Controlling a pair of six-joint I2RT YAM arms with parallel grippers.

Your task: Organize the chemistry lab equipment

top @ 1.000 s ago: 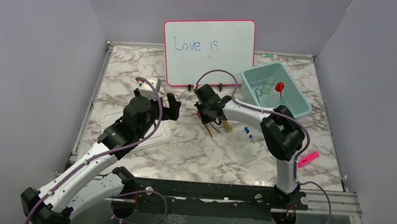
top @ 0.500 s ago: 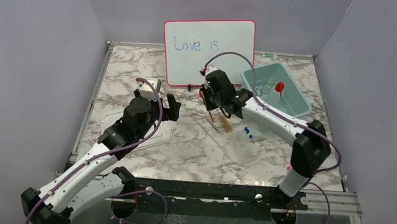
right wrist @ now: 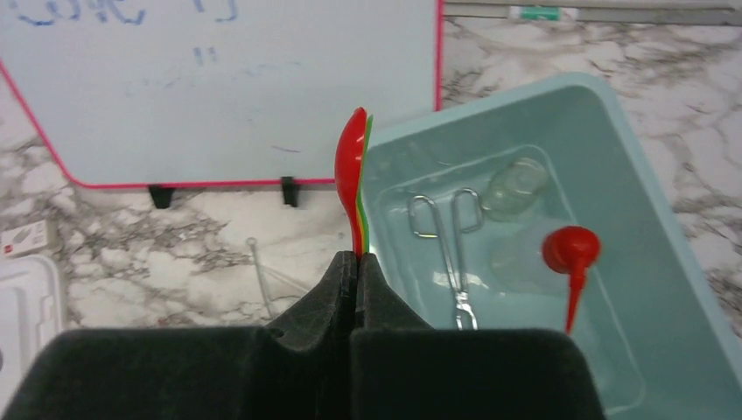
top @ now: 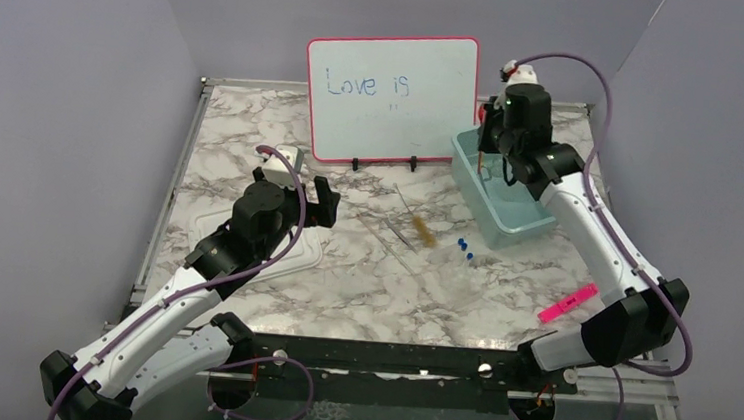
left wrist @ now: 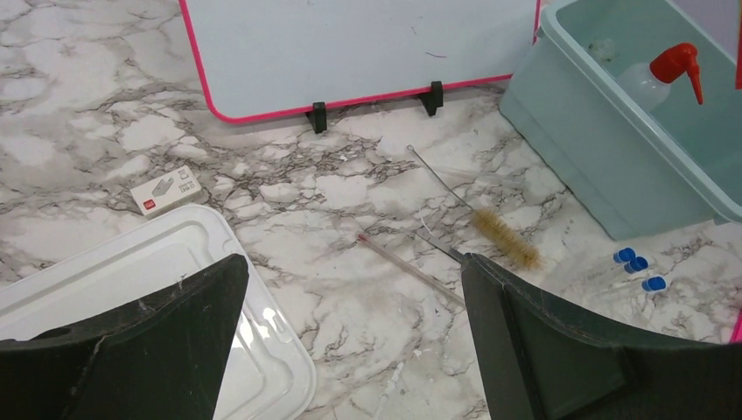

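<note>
- A marble table (top: pixel 362 289) is carrying the work, with a pink-framed whiteboard (top: pixel 390 96) standing at the back
- A teal bin (right wrist: pixel 490 96) is sitting right of the whiteboard, already holding 3 items: a squeeze bottle with a red spout (right wrist: pixel 569 254), metal tongs (right wrist: pixel 455 254) and a clear little beaker (right wrist: pixel 516 185)
- The left gripper (left wrist: pixel 350 262) is hovering with jaws wide, holding nothing, beside a white lid (left wrist: pixel 131 262)
- The right gripper (right wrist: pixel 354 262) is pinching stacked spoons (right wrist: pixel 353 175), red outermost, above the bin's whiteboard-side wall; dropping them inside looks like the step in hand
- A wire brush (left wrist: pixel 506 241) is lying on the table near the bin, well apart from both grippers
- A thin rod (left wrist: pixel 407 267) and 3 blue-capped tubes (left wrist: pixel 634 267) are also lying out, so roughly half the tidying seems done
</note>
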